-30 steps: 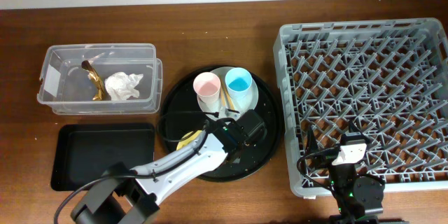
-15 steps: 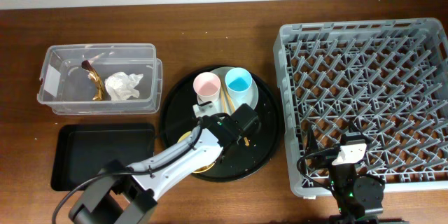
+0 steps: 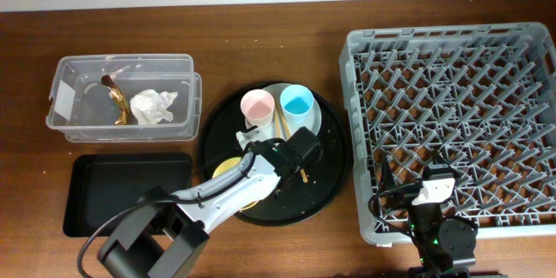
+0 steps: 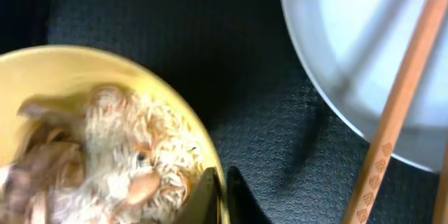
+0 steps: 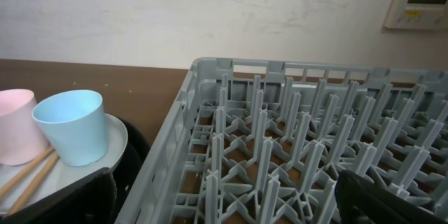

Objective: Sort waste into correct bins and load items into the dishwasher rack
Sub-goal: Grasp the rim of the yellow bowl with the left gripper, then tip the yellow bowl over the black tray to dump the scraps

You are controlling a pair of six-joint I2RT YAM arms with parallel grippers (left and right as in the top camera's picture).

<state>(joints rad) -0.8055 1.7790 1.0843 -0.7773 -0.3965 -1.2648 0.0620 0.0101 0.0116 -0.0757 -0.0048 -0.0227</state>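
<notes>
My left gripper [image 3: 254, 167] is shut on the rim of the yellow bowl [image 3: 224, 170] on the round black tray. In the left wrist view the jaws [image 4: 222, 196] pinch that rim, and the bowl [image 4: 70, 70] holds beige food scraps [image 4: 119, 161]. The pink cup [image 3: 256, 106] and blue cup [image 3: 296, 102] stand on the pale plate [image 3: 317, 120], with the chopsticks [image 3: 282, 126] between them. The tissue [image 3: 155, 104] and gold wrapper [image 3: 118, 104] lie in the clear tub [image 3: 122, 62]. My right gripper [image 5: 224, 203] is open and empty over the front left of the grey rack [image 3: 452, 30].
The shallow black rectangular tray [image 3: 130, 191] lies left of the round black tray [image 3: 330, 174], below the tub. The rack's left wall [image 5: 168, 147] stands close to the round tray. A chopstick [image 4: 399, 105] crosses the plate's edge [image 4: 364, 42] near the bowl.
My left gripper has shifted a little toward the back left with the yellow bowl, so more of the bowl shows left of the arm. The right arm has not moved.
</notes>
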